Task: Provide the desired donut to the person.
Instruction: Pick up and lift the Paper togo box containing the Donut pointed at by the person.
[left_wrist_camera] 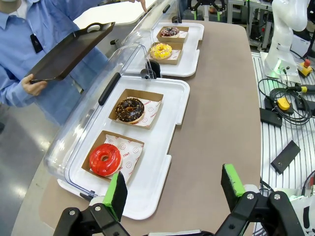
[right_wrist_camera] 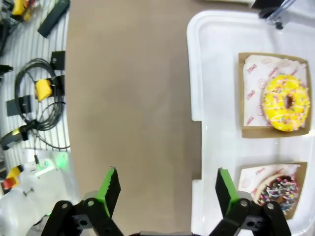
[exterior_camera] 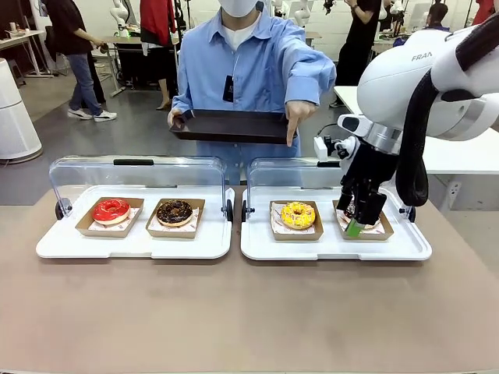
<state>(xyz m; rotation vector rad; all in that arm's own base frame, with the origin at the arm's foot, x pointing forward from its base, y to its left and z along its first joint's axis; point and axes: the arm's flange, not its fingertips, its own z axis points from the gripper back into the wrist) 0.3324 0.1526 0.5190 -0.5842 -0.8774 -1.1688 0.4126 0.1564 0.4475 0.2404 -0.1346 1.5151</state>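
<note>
**Picking out the pointed-at donut**

We read the person's (exterior_camera: 249, 70) pointing hand (exterior_camera: 297, 115) as aimed at the yellow donut (exterior_camera: 299, 214), boxed in the right-hand tray (exterior_camera: 335, 248) on the desk (exterior_camera: 234, 312). Right jaws hang spread, empty, by the neighbouring sprinkled chocolate donut (right_wrist_camera: 280, 191). We would shift across and centre on the yellow box before descending. Left jaws gape, empty, high up and well away from the red donut (left_wrist_camera: 105, 159). In the front view the arm hides the end box, so the finger's exact target is unsure.

front: across table (exterior_camera: 234, 312) | left wrist: high, oblique | right wrist: top-down, close | shared: right tray (exterior_camera: 327, 248)
</note>
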